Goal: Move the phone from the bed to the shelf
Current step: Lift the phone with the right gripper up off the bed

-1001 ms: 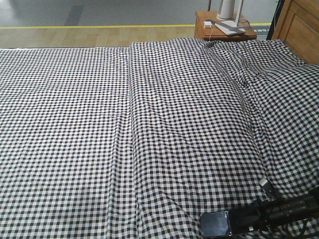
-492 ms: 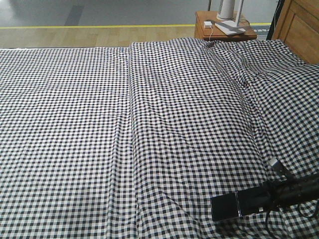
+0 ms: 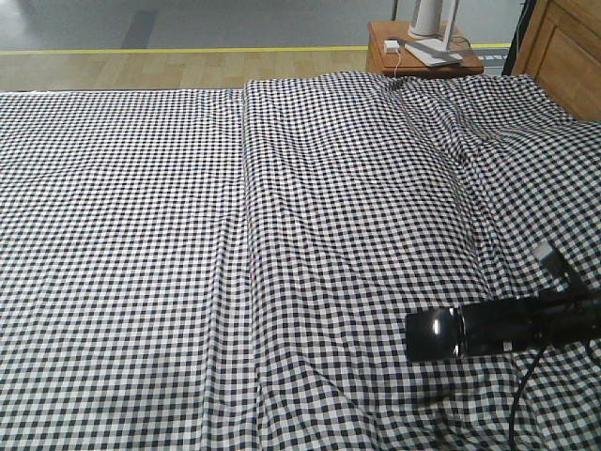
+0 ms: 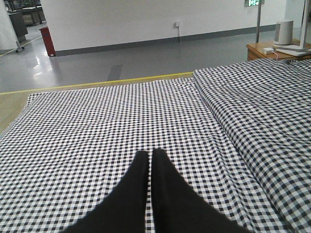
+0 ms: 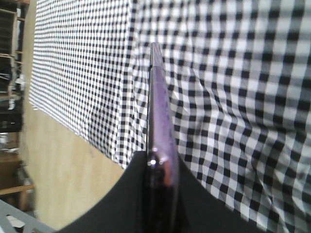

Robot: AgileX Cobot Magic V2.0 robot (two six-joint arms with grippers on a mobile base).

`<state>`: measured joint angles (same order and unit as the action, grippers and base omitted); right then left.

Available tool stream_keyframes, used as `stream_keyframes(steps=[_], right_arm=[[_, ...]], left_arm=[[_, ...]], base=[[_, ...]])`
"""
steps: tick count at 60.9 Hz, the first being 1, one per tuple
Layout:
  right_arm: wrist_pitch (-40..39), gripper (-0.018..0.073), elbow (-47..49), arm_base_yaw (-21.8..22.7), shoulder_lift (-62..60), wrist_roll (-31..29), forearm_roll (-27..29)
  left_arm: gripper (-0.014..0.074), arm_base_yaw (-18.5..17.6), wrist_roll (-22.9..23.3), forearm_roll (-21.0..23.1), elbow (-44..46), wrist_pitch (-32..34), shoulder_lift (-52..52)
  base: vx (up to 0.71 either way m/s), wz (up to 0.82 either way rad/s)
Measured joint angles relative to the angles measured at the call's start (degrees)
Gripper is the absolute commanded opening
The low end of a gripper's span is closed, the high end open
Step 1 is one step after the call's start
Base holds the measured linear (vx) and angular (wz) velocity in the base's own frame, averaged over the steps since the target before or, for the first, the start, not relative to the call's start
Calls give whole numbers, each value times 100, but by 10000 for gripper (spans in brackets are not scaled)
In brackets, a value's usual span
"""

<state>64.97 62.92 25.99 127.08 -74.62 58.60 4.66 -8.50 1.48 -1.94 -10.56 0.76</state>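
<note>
No text, number or brand can be read in any view. The only sign is a green lit sign (image 4: 254,3) at the top edge of the left wrist view, by the white wall (image 4: 121,19). Its characters are too small and blurred to make out.
</note>
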Motion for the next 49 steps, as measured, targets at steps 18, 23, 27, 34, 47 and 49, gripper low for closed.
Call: stream_keyframes(steps=[18,23,27,34,47,49], right_arm=[[97,-3,-85,-850,-1491,-3,-32],[146,-3,-91,-1106,-1865,30,-52],[167,-3,-91,-1311,-2162,94,-64],[179,-3,-112,-1657,-2656,207,-87],[281,-3,-123,-2410,-3552,346,-147],[303,-3,-123,-2526,-3672,345,-149]], left_arm=[[1,0,0,0,0,0,0],[1,0,0,0,0,0,0],[1,0,0,0,0,0,0],[1,0,0,0,0,0,0],[1,0,0,0,0,0,0],[1,0,0,0,0,0,0]], base=[[0,0],[0,0],[0,0],[0,0],[0,0],[0,0]])
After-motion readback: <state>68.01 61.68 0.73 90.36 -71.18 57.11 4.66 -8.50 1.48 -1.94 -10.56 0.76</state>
